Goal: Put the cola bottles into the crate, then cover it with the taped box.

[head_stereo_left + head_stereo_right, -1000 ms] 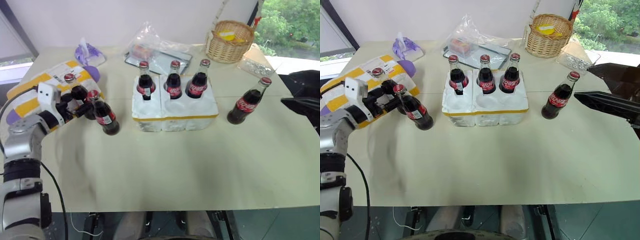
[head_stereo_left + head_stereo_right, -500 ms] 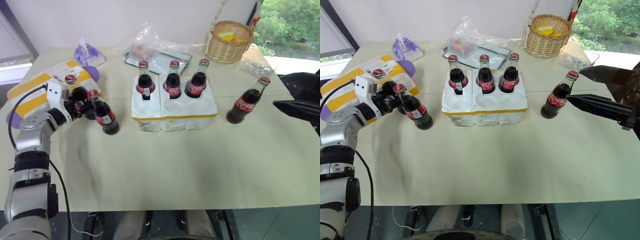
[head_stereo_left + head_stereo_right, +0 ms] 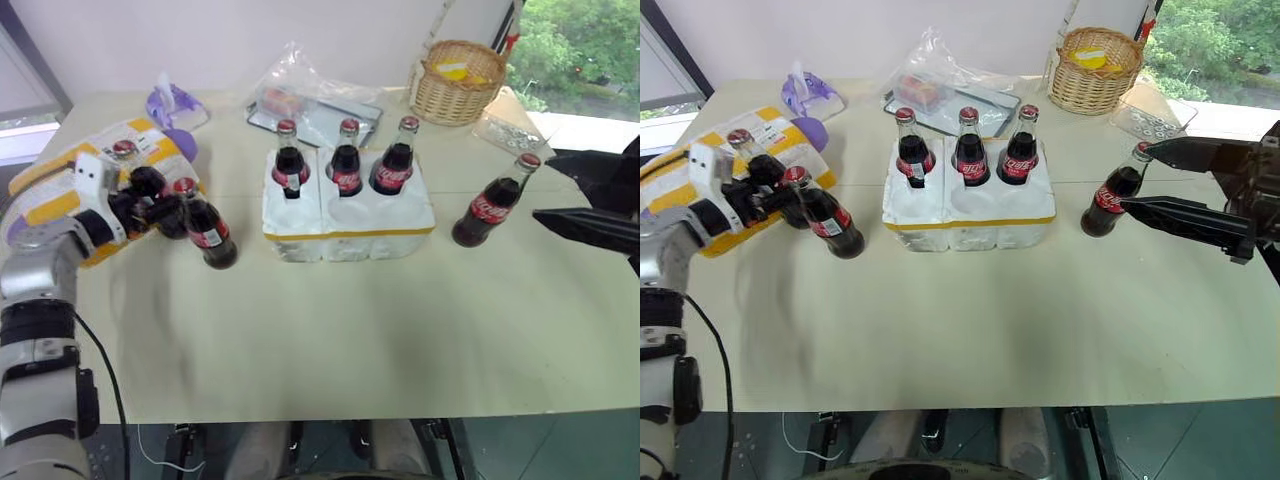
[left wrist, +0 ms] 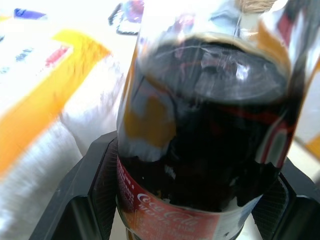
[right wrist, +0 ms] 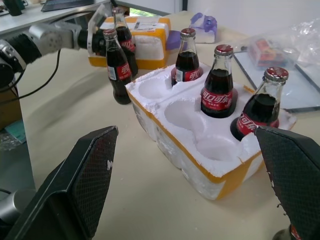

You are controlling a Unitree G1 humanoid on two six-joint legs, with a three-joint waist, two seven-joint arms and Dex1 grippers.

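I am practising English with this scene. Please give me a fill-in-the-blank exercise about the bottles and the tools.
1. The white crate holds ___ bottles in its back row.
2. The left tool grips a bottle beside the ___-taped box.
3. The right tool is ___, its fingers to the right of a lone bottle.

Missing words: three; yellow; open

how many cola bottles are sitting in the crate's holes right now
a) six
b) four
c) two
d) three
d) three cola bottles stand in the back row of the crate, and its three front holes are bare; two more stand by the taped box and one beside the right pincer.
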